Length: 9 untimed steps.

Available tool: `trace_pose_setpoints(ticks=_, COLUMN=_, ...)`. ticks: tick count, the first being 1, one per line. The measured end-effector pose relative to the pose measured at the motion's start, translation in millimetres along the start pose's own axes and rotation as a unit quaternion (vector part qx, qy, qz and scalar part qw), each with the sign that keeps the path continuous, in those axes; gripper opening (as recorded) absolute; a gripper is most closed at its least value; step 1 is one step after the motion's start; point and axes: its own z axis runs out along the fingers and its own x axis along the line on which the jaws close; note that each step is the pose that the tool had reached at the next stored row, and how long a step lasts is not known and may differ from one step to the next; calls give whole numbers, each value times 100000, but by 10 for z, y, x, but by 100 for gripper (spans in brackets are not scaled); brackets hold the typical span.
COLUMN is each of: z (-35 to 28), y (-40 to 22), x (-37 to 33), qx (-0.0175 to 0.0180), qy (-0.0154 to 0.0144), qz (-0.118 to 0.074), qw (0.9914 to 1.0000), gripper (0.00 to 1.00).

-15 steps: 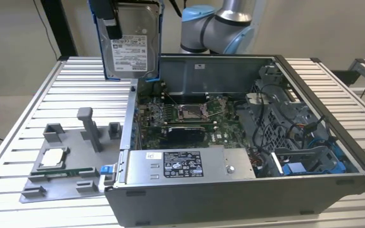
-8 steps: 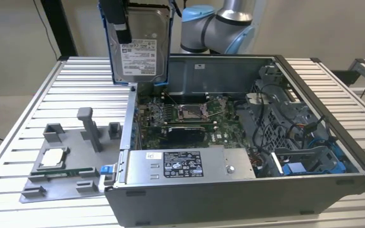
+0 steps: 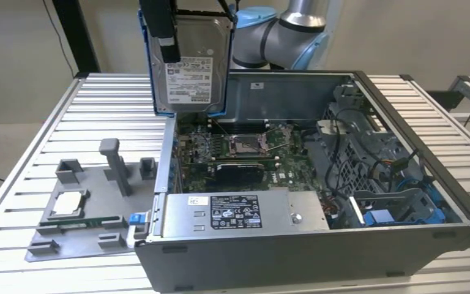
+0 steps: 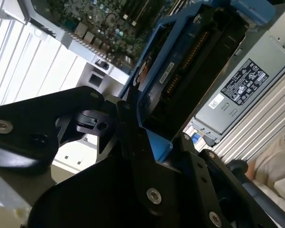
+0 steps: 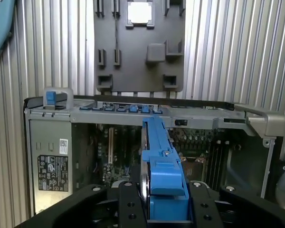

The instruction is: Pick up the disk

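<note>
Above the slatted table [image 3: 96, 104] and the open computer case [image 3: 300, 257], the disk [image 3: 190, 67] is hanging upright, clear of the motherboard [image 3: 243, 153]. The gripper [image 5: 165, 206] is pinching it, its black fingers [image 5: 130, 206] pressing both flanks of the blue bracket [image 5: 156, 142].

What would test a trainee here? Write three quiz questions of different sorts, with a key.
1. True or false: the flat silver-grey metal disk in its blue plastic bracket lies inside the open grey computer case.
2. The black gripper is: A open, B shut on the disk, C shut on a cable.
3. Exterior view: on which side of the case lies the small square silver chip?
Key: 1 false; 2 B; 3 left.
</note>
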Motion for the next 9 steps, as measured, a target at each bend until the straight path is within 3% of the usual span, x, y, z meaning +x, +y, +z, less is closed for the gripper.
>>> trace_pose_setpoints(ticks=9, z=40, y=-166, x=194, qx=-1, qy=2, qz=-1, qw=100000, gripper=0)
